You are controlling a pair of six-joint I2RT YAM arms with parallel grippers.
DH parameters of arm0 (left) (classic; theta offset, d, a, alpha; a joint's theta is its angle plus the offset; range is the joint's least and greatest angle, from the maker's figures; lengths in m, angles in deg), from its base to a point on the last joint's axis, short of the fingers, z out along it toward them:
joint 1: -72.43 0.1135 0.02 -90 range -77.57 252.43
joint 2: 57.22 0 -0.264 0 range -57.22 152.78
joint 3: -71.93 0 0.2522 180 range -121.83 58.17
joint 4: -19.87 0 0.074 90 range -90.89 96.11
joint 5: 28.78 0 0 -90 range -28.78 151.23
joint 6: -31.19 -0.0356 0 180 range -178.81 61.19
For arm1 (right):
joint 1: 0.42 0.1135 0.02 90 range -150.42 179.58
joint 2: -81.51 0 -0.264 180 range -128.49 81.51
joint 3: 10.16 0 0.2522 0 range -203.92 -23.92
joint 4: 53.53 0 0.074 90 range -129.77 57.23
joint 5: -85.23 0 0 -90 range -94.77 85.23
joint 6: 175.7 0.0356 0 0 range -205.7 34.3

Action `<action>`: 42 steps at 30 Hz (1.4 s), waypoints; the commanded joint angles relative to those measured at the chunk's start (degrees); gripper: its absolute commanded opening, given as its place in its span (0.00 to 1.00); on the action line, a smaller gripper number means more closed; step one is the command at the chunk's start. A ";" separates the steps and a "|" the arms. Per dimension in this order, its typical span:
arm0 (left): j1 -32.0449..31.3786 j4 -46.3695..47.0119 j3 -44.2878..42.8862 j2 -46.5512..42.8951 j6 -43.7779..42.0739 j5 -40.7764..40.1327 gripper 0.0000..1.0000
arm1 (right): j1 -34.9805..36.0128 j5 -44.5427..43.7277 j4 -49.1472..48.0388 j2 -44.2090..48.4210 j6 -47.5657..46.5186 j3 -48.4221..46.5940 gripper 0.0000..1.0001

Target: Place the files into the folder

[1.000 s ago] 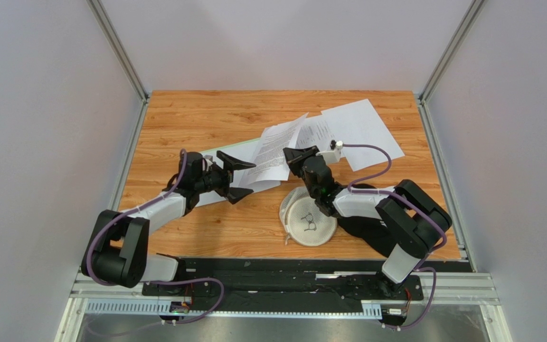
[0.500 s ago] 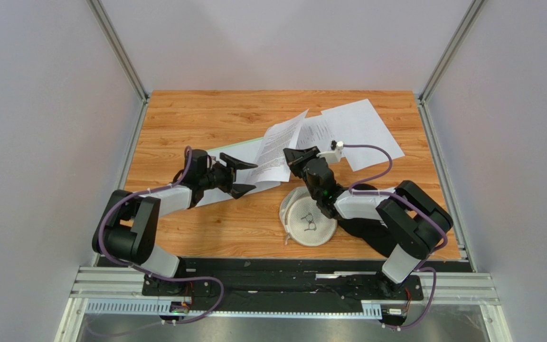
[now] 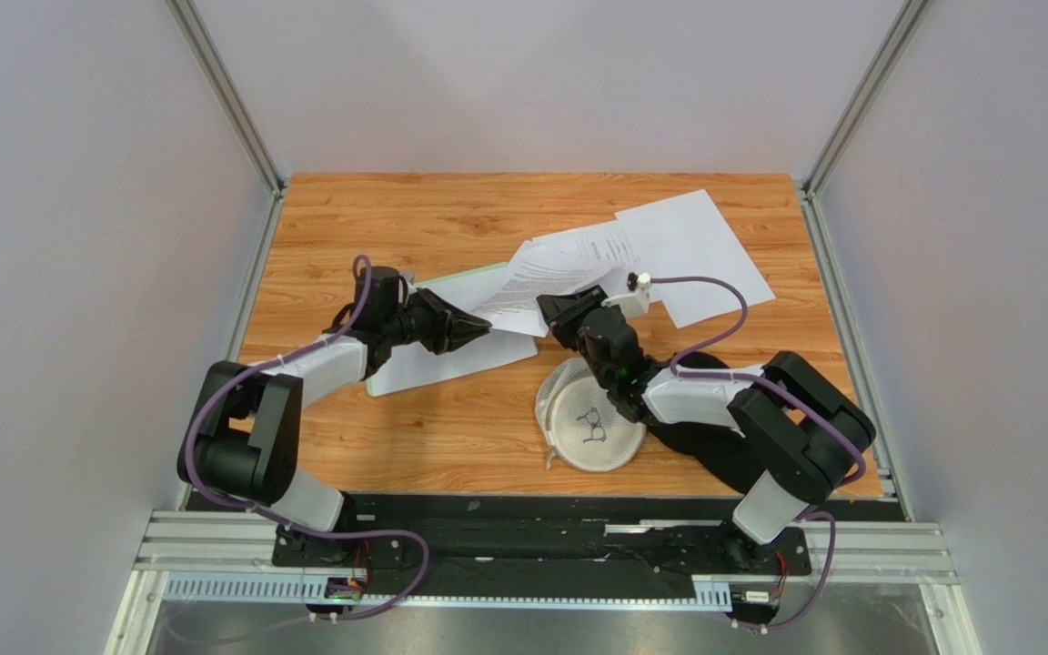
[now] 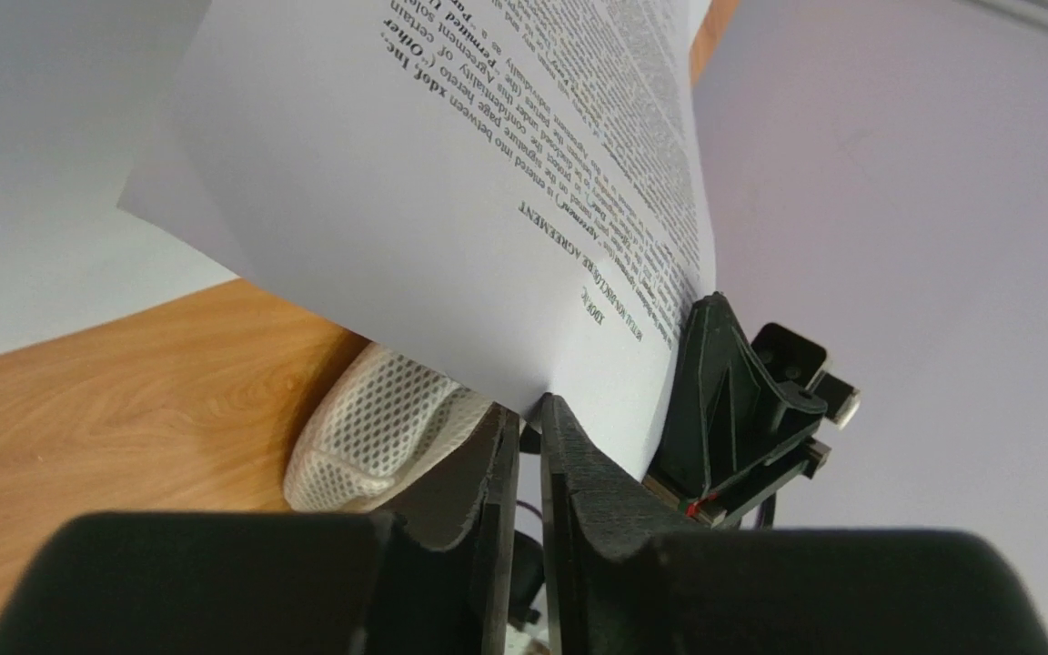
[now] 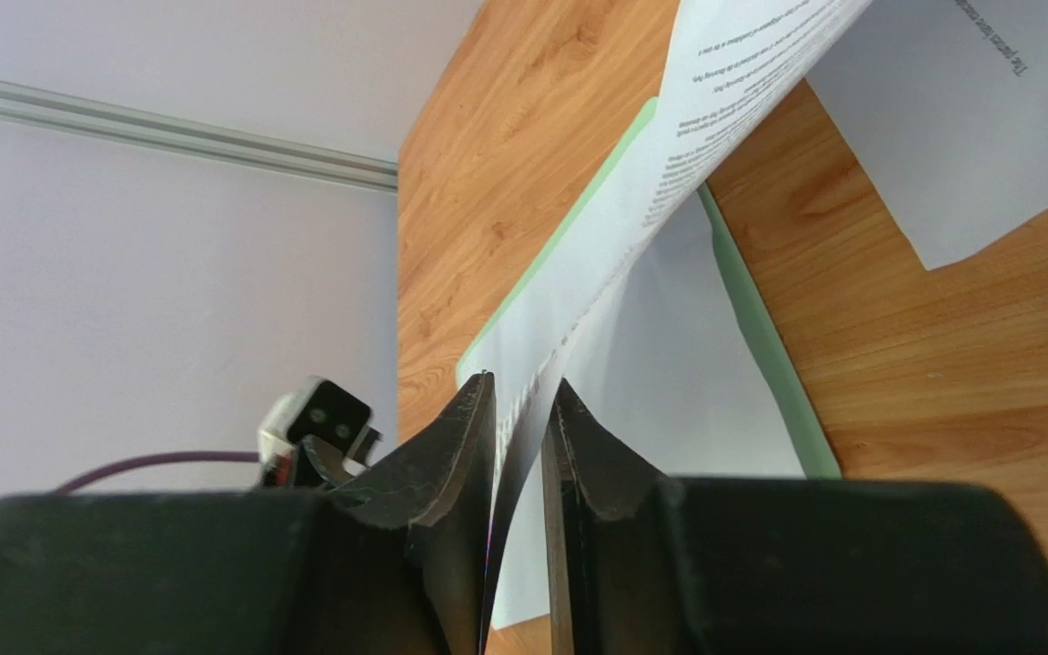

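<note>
The printed sheet (image 3: 564,262) is held curled in the air over the middle of the table (image 3: 352,219), spanning the two hands. In the left wrist view its heading ends in "AGREEMENT" and a bold "Inc." shows in the body text; the rest is too small to read. The left hand (image 3: 479,329), at the sheet's 8 o'clock, is pinched nearly closed on one corner. The right hand (image 3: 564,300), at its 6 o'clock, stands slightly apart, with the sheet's edge running through the narrow gap. The folder (image 5: 769,358) lies flat at 8 o'clock below the left hand, a plain sheet (image 3: 454,358) on it. Loose sheets (image 3: 700,239) lie at 2 o'clock. A white mesh item (image 3: 595,416) sits at 6 o'clock, with black fabric (image 3: 700,437) just beside it.
</note>
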State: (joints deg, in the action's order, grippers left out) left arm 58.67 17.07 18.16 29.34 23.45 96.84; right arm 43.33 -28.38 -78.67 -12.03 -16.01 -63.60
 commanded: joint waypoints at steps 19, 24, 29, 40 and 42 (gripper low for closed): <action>6.81 -58.23 -34.61 14.86 -67.48 -17.43 0.00 | -12.18 38.20 49.86 -3.13 -54.20 -26.21 0.84; 7.26 -61.14 -34.43 16.00 -70.82 -20.74 0.00 | -16.84 35.83 54.97 -17.77 -58.96 -45.42 0.83; 7.26 -65.36 -36.81 17.58 -74.52 -29.89 0.00 | -17.82 37.68 67.97 -31.52 -64.58 -62.86 0.80; 7.08 -65.72 -40.50 23.65 -74.96 -37.54 0.00 | -17.82 44.08 67.21 -38.03 -63.11 -67.29 0.77; 7.08 -65.72 -40.67 23.83 -74.96 -39.03 0.00 | -17.82 47.06 65.62 -37.95 -61.35 -65.53 0.75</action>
State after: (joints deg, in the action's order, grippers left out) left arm 65.71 -47.58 -20.01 53.23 -50.12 61.89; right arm 25.17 12.21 -10.78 -49.49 -79.37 -128.69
